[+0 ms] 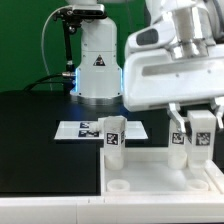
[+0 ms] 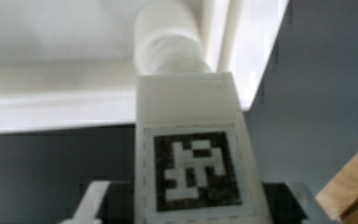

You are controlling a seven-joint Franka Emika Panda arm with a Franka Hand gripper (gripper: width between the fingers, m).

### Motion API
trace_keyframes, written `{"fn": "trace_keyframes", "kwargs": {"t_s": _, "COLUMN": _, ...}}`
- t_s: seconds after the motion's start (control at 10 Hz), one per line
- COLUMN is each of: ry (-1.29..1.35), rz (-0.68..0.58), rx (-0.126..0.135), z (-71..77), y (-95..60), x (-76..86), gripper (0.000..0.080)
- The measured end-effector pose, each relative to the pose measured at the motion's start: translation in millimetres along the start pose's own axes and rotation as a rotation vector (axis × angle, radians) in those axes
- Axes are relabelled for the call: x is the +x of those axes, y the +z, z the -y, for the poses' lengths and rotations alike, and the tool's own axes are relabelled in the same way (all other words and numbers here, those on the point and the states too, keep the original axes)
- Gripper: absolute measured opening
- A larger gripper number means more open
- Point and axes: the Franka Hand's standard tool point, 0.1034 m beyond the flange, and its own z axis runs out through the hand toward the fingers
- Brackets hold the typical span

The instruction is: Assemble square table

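Tabletop [image 1: 160, 175]: a white square slab lying flat on the black table [image 1: 40, 140], filling the near right of the scene. The legs go into it.
Gripper [image 1: 196, 120]: it hangs over the slab's far right part, fingers clamped on a leg. The wrist view shows that leg standing between them.
Marker board [image 1: 85, 128]: flat on the black table, just beyond the slab's far left corner. It is no part of the build.
Held leg [image 2: 194, 150]: a blocky white leg with its tag facing the wrist camera and its round end pointing toward the white slab. I cannot tell whether that end is already in a hole.
Left leg [image 1: 113, 135]: upright at the slab's far left corner, well apart from the gripper. It looks mounted.
Middle leg [image 1: 180, 138]: upright just left of the gripper's fingers. I cannot tell whether it is fixed.
Corner hole [image 1: 118, 185]: near left corner, round and empty.
Done, as judged: probably one leg in, perhaps two.
Left, as judged: seat and tighten the held leg, then fill the near corners. A fourth leg is not in view.
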Motion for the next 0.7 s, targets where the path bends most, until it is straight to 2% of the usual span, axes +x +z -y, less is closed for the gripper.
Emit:
{"fn": "trace_keyframes", "kwargs": {"t_s": 0.4, "ry": -0.007, "rz": -0.027, "rx": -0.015, "z": -1.3, "y": 2.0, "x": 0.7, "gripper": 0.0284}}
{"fn": "trace_keyframes", "kwargs": {"t_s": 0.7, "ry": 0.0, "rz": -0.025, "rx": -0.02, "z": -12.6, "y": 4.4, "x": 5.5, "gripper": 0.0284}}
